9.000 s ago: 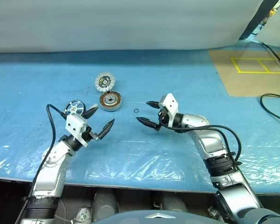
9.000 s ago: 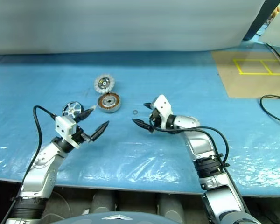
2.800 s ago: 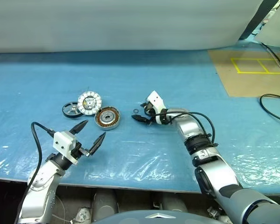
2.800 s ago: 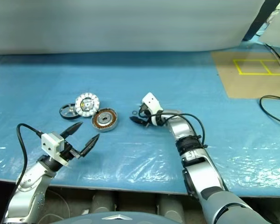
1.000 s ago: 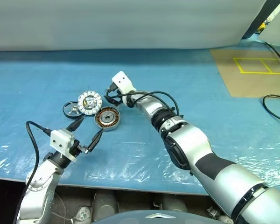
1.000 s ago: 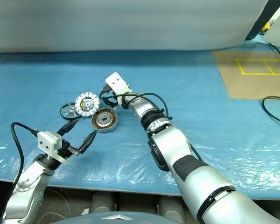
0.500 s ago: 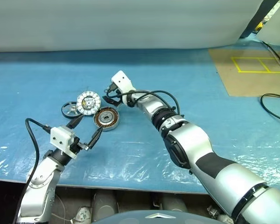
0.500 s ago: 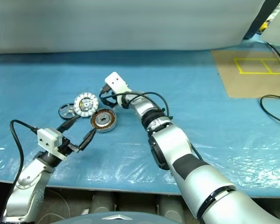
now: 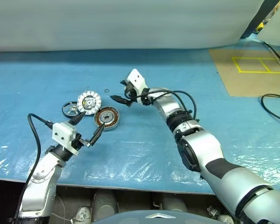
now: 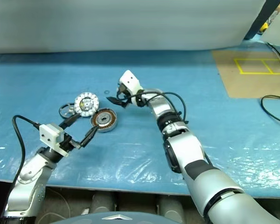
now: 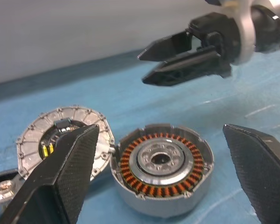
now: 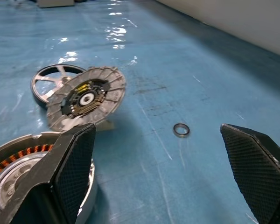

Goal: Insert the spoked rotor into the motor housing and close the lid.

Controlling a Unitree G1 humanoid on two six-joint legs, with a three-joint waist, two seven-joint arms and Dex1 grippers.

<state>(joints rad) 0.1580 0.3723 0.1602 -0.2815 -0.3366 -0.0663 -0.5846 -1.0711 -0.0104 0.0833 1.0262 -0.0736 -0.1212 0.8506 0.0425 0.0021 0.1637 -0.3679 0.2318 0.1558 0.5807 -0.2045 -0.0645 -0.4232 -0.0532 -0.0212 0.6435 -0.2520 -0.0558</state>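
We have not put anything together yet. The spoked rotor [image 9: 71, 109], lid [image 9: 89, 102] and motor housing [image 9: 107, 118] lie close together on the blue worktop [image 9: 186, 74]. Our left end effector [image 9: 86, 129] and right end effector [image 9: 120, 92] are wide and hold nothing.

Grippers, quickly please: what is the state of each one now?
Left gripper: open, holding nothing.
Right gripper: open, holding nothing.

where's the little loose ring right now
The small ring lies on the blue sheet, beyond the lid and just to the left of the open right gripper.
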